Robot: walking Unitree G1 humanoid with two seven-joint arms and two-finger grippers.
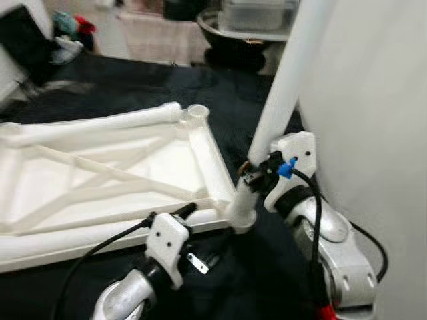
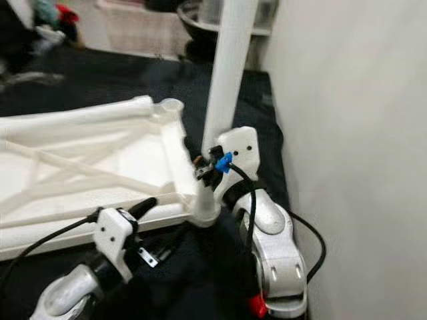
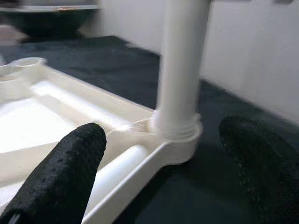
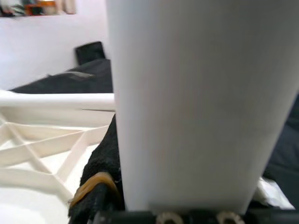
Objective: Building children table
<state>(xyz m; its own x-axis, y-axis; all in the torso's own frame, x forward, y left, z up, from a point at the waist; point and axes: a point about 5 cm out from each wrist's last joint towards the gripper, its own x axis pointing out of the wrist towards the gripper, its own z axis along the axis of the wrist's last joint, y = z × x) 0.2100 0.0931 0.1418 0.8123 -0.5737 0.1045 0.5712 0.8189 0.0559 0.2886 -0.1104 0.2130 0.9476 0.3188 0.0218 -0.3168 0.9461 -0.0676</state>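
Leg (image 1: 287, 87): upright in tabletop (image 1: 100, 180) corner socket (on black-covered table), my right fingers (image 1: 257, 172) pinching it. Left fingers (image 3: 65, 182) spread, near socket. Risk: sideways pull tilts, jams leg.

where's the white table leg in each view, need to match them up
Left eye view: white table leg rises right of centre, from the near corner socket of the upturned tabletop.
Right eye view: the leg stands at centre, beside the right gripper.
Left wrist view: upright beyond the left gripper, whose fingers are open.
Right wrist view: very close, across the middle.
Shared landmark: the corner socket.
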